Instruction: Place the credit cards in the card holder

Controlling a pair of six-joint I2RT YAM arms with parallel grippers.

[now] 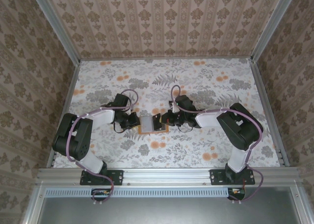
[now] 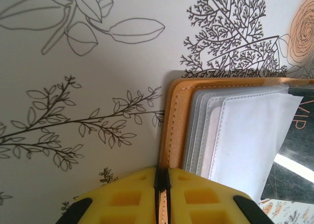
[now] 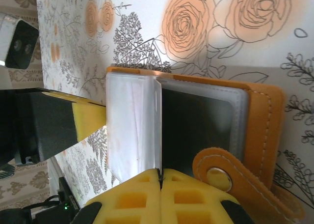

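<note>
The orange card holder [image 1: 148,122] lies open in the middle of the table, its clear grey sleeves [image 2: 230,130] fanned up. In the left wrist view my left gripper [image 2: 162,174] is slightly open at the holder's stitched orange cover edge [image 2: 172,130]. My right gripper [image 3: 160,173] is shut on a thin black credit card [image 3: 196,130], which stands between the sleeves, next to an upright clear sleeve [image 3: 132,126]. The same black card [image 2: 297,150] shows past the sleeves in the left wrist view. In the top view the two grippers, left [image 1: 136,121] and right [image 1: 164,120], face each other across the holder.
The holder's orange snap tab [image 3: 221,177] hangs just right of my right fingers. My left gripper's yellow and black finger [image 3: 54,121] sits at the holder's left edge. The floral tabletop [image 1: 196,81] is walled in on three sides.
</note>
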